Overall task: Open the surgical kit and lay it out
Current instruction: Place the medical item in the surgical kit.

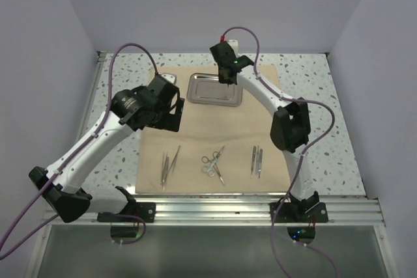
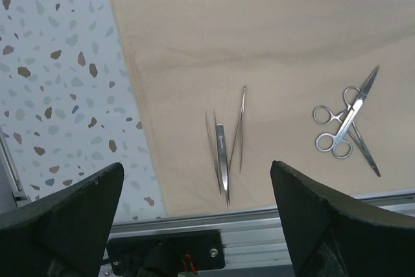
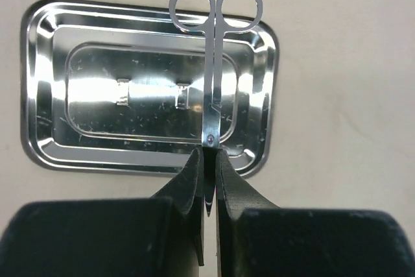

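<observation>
Scissors [image 3: 211,89], slim and silver, hang over the shiny rectangular steel tray [image 3: 78,128] on the beige cloth wrap [image 3: 337,63], blades pinched in my right fingers [image 3: 188,180]; my left fingers [image 2: 71,212] spread wide over silver tweezers [image 2: 224,154].

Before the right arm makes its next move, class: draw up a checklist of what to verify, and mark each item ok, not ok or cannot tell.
1. Right hand shut on the scissors: ok, pinched at the blades, rings pointing away.
2. Scissors over the steel tray: ok, above its right part.
3. Gap between scissors and tray: cannot tell.
4. Beige cloth spread flat: ok.
5. Left hand open, holding nothing: ok, hovering above the tweezers.
6. Other instruments away from the tray: ok, lying on the cloth's near half.
</observation>
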Robot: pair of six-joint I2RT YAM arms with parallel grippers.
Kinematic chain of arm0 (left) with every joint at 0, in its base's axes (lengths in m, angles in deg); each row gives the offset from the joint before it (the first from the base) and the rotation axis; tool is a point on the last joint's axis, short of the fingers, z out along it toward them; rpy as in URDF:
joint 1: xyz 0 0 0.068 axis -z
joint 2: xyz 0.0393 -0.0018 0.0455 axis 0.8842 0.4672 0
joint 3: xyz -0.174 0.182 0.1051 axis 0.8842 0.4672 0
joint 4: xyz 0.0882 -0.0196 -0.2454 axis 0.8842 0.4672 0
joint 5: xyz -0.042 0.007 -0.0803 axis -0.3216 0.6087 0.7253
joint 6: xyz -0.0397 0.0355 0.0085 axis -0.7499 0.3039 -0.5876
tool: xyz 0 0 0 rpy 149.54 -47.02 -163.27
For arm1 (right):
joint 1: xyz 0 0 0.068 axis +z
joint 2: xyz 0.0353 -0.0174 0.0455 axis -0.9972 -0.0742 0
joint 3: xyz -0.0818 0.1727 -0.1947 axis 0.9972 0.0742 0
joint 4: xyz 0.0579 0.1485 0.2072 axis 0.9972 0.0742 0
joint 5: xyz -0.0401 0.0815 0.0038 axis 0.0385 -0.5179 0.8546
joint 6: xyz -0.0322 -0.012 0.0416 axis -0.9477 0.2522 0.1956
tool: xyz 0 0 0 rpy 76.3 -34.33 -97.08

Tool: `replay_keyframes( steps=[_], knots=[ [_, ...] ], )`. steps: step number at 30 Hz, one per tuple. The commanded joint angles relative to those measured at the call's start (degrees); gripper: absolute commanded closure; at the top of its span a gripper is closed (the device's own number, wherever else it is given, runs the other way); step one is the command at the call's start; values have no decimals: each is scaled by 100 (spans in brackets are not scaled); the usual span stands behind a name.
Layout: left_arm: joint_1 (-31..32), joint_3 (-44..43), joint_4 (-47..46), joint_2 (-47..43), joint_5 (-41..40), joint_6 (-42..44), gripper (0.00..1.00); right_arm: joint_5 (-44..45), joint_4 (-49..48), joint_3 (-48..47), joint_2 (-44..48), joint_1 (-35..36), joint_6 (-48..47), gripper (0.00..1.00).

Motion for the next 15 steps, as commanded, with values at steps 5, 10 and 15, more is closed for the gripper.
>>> replay_keyframes(
  steps=[5,10,15],
  knots=[
    [-99,-405,-777,477,-45,231,0,-855,-528,2169,2324,71,204,100],
    [-108,-141,-1085,477,510,169,0,-717,-495,3466,3494,1098,916,100],
    [-108,290,-1165,56,915,275,0,-365,-320,4381,4129,2346,2240,100]
  ],
)
